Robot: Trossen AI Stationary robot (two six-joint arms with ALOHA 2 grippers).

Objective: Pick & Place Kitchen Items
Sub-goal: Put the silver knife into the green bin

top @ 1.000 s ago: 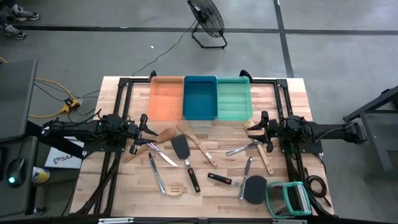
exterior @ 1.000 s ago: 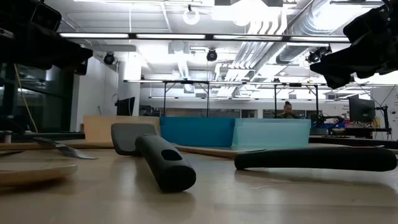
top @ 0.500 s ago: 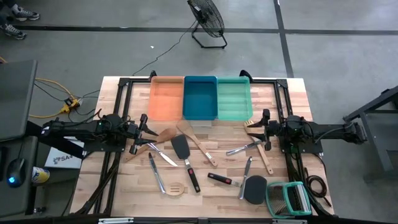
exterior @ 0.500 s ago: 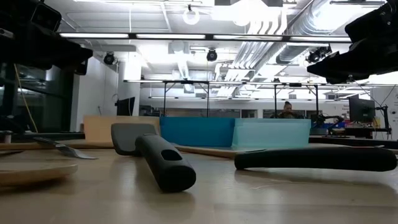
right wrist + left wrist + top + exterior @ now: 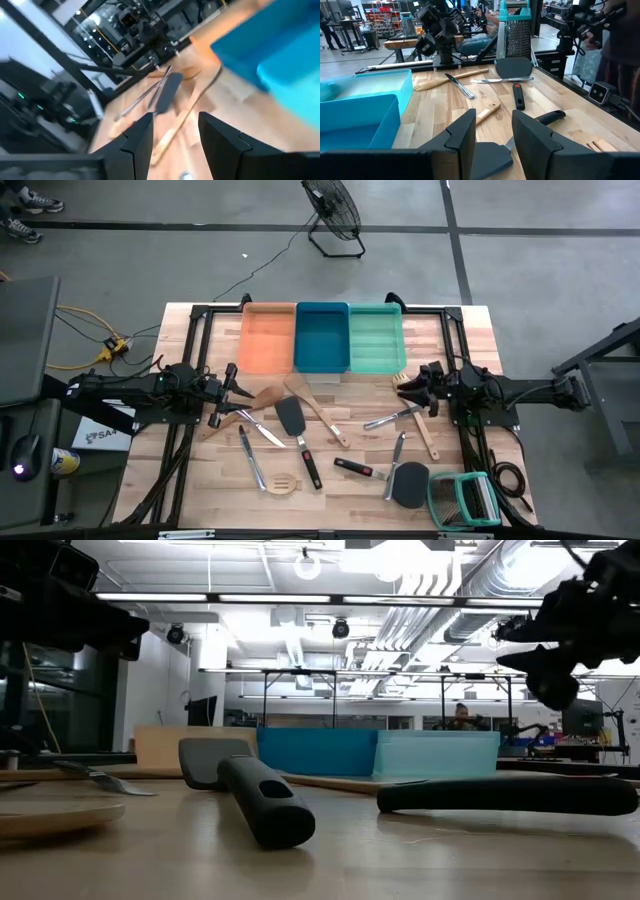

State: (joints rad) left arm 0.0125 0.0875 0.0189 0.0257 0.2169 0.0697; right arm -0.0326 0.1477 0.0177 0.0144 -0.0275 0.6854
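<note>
- The right gripper (image 5: 421,380) hung with jaws spread and empty, well above the wooden fork (image 5: 404,380) near the teal tray (image 5: 377,340).
- The left gripper (image 5: 224,395), also spread and empty, waited beside a wooden spoon (image 5: 268,395).
- A good grasp probably meant squaring up over a handle before descending.
- The other utensils lay scattered mid-table, including a black spatula (image 5: 292,418).

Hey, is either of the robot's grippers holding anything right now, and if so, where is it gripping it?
Nothing is held. The left gripper and the right gripper are both open with nothing between their fingers, hovering above the utensils on the table.
</note>
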